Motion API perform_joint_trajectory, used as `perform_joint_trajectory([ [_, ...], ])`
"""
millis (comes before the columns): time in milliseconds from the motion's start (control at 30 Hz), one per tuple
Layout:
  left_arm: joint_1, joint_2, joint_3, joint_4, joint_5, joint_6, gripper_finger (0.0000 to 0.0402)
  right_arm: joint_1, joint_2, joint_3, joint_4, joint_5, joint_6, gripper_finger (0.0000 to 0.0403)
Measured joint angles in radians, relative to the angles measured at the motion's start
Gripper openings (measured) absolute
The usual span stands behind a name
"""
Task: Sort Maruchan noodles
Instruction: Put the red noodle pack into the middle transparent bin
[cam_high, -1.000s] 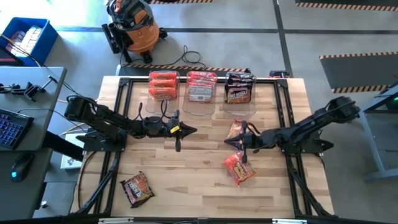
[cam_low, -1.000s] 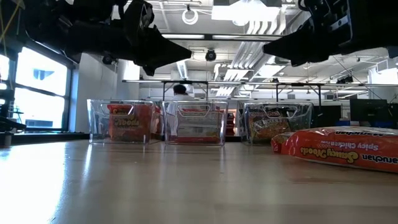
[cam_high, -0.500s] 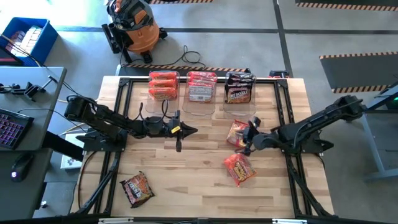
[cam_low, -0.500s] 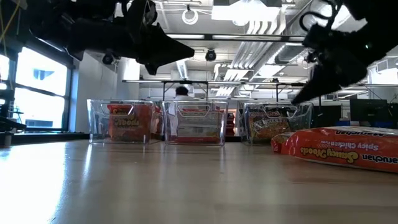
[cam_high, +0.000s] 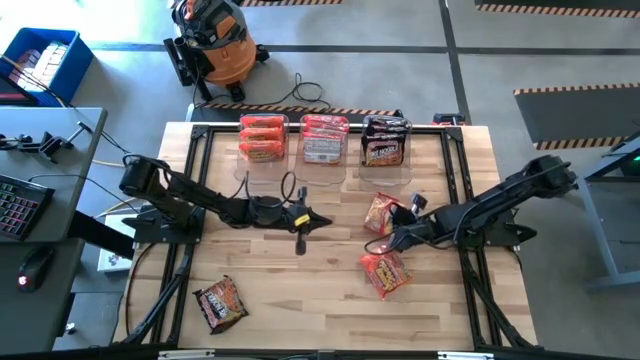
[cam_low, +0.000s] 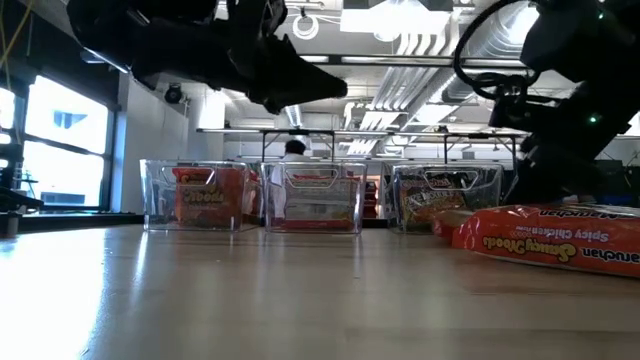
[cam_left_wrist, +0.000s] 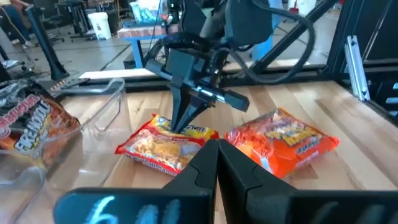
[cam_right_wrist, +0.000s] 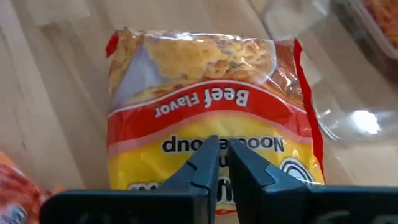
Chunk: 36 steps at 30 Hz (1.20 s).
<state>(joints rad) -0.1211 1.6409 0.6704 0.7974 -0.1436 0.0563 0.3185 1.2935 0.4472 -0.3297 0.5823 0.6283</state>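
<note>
The right claw (cam_high: 383, 243) is down at the near edge of a red-and-yellow crinkly plastic Beef Flavor noodle packet (cam_right_wrist: 208, 115), whose label also reads "Noodle Soup"; its fingers stand nearly together, and whether they pinch the wrapper cannot be told. This packet lies flat on the wooden table (cam_high: 330, 300). Just beside it lies an orange-red packet (cam_low: 555, 240) printed "Maruchan", "Spicy Chicken". A dark brown packet with red lettering (cam_high: 220, 303) lies well apart from the Beef Flavor packet. Three clear plastic bins (cam_high: 322, 140) beyond it hold more packets. The left claw (cam_high: 318, 221), fingers pressed together and empty, hangs beside the Beef Flavor packet.
</note>
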Motion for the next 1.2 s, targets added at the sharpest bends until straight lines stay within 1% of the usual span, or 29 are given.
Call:
perform_joint_trajectory([
  [200, -0.006, 0.000, 0.023, -0.036, -0.022, -0.002, 0.0001, 0.001, 0.046, 0.002, 0.116, -0.021, -0.028, 0.0032],
  [333, -0.022, 0.000, 0.025, -0.041, -0.027, 0.000, 0.0001, 0.001, 0.043, -0.001, 0.229, -0.104, -0.131, 0.0032],
  [433, -0.034, 0.000, 0.025, -0.055, -0.027, 0.011, 0.0001, 0.001, 0.038, -0.001, 0.279, -0.139, -0.193, 0.0032],
  [500, -0.044, 0.000, 0.025, -0.051, -0.035, 0.033, 0.0001, 0.001, 0.035, 0.007, 0.253, -0.133, -0.199, 0.0032],
  [633, -0.065, 0.000, 0.025, -0.054, -0.079, 0.064, 0.0004, 0.001, 0.029, 0.055, 0.111, -0.092, -0.170, 0.0032],
  [733, -0.078, 0.000, 0.025, -0.059, -0.104, 0.079, 0.0019, 0.003, 0.026, 0.091, -0.005, -0.067, -0.150, 0.0032],
  [900, -0.079, 0.000, 0.031, -0.091, -0.110, 0.064, 0.0054, 0.003, 0.026, 0.141, -0.112, -0.065, -0.150, 0.0032],
  [1067, -0.081, 0.000, 0.070, -0.160, -0.110, 0.052, 0.0077, 0.003, 0.025, 0.164, -0.157, -0.063, -0.147, 0.0032],
  [1133, -0.084, 0.000, 0.076, -0.161, -0.110, 0.052, 0.0078, 0.003, 0.025, 0.164, -0.147, -0.068, -0.147, 0.0032],
  [1200, -0.090, 0.000, 0.078, -0.156, -0.109, 0.052, 0.0077, 0.003, 0.025, 0.164, -0.102, -0.079, -0.156, 0.0032],
])
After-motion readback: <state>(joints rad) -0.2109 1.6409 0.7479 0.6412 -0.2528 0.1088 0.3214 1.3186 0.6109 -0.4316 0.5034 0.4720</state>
